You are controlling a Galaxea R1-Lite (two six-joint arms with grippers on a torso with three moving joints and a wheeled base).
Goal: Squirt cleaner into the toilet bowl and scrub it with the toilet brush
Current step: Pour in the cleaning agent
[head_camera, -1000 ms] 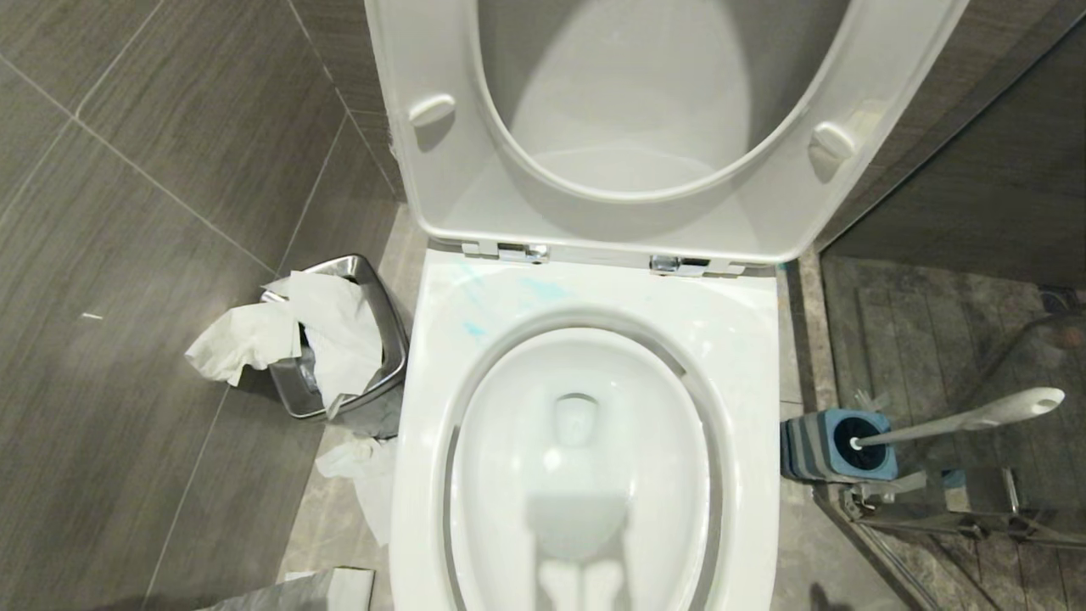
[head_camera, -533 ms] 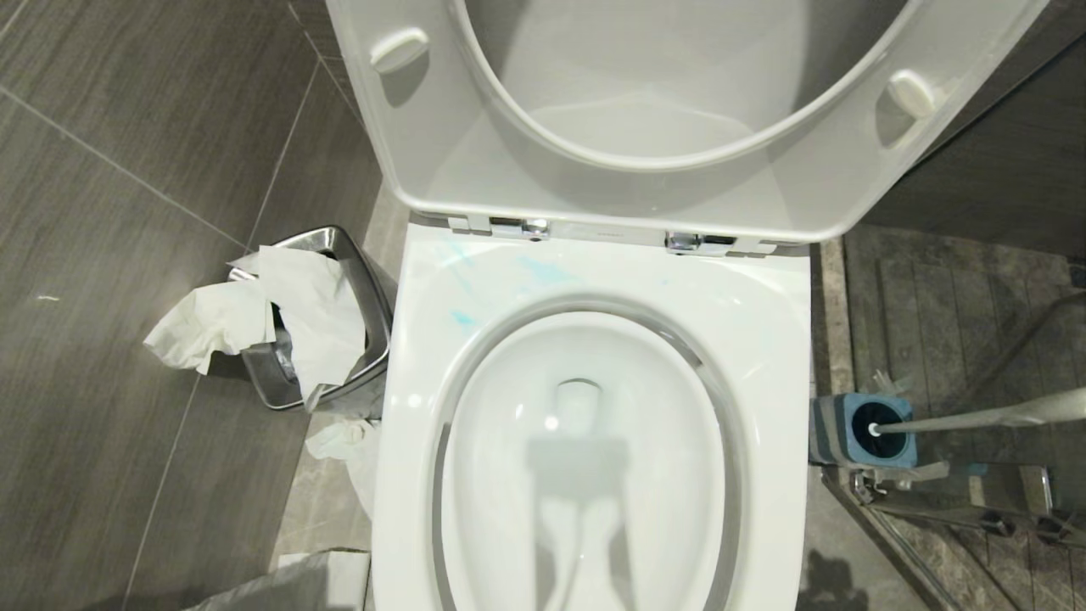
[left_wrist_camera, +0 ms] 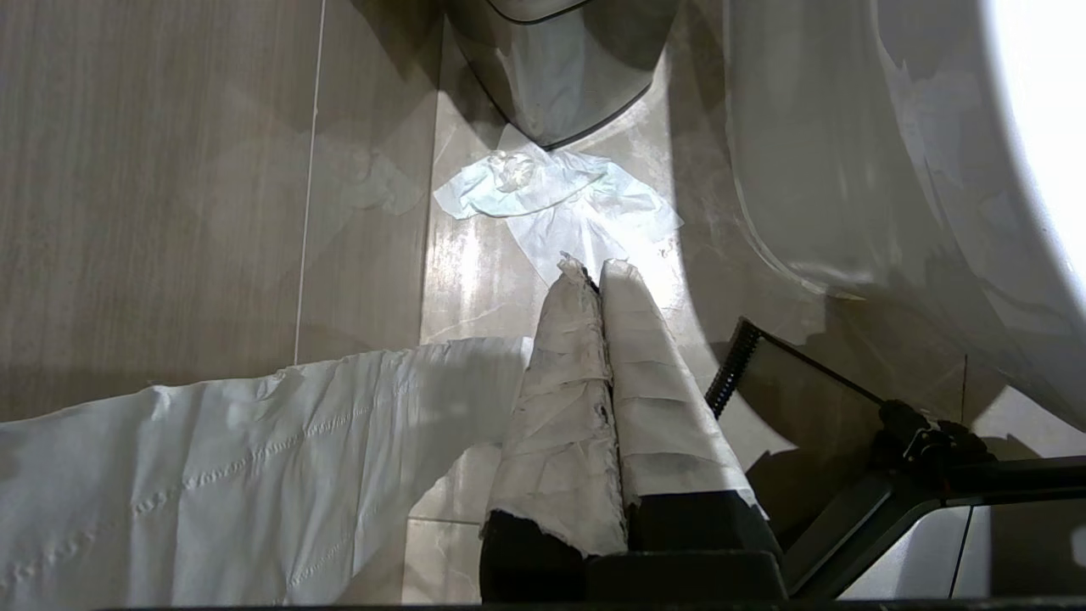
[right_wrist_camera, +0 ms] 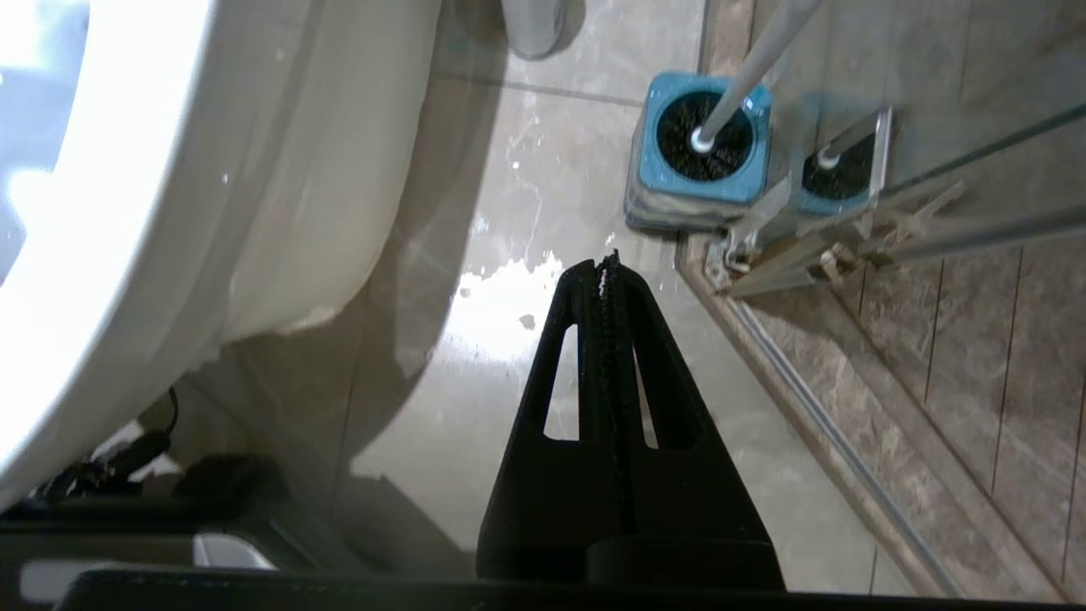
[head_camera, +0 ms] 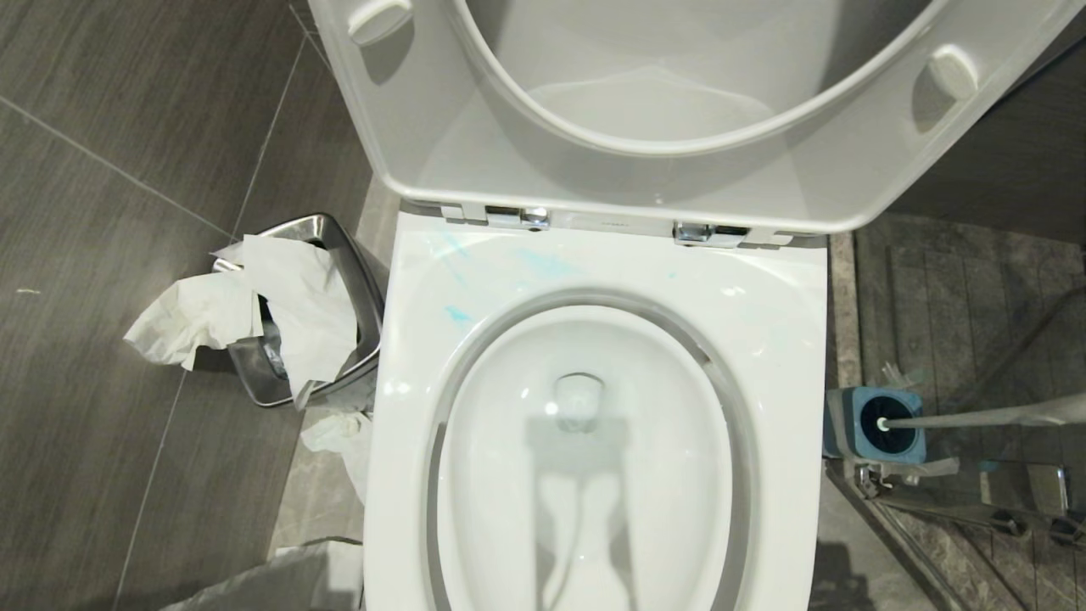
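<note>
1. Toilet bowl (head_camera: pixel 585 475): centre of the head view, seat and lid (head_camera: pixel 662 110) raised against the wall; broad white rim exposed
2. Cleaner (head_camera: pixel 543 265): pale turquoise streaks and spots on the rear rim, towards the robot's left, just below the hinges; the bowl water shows little tint
3. Toilet brush (head_camera: pixel 976 417): standing in its blue-topped holder (head_camera: pixel 882 424) on the floor at the robot's right of the toilet, handle leaning away to the right
4. Steel bin (head_camera: pixel 305 314): at the robot's left of the toilet, white paper (head_camera: pixel 246 310) spilling over its edge, more paper on the floor beside it
5. Left gripper (left_wrist_camera: pixel 598 270): low beside the toilet base, above the floor, paper-wrapped fingers pressed together, nothing between them
6. Right gripper (right_wrist_camera: pixel 607 263): low on the other side, black fingers clenched and empty, well apart from the brush holder
</note>
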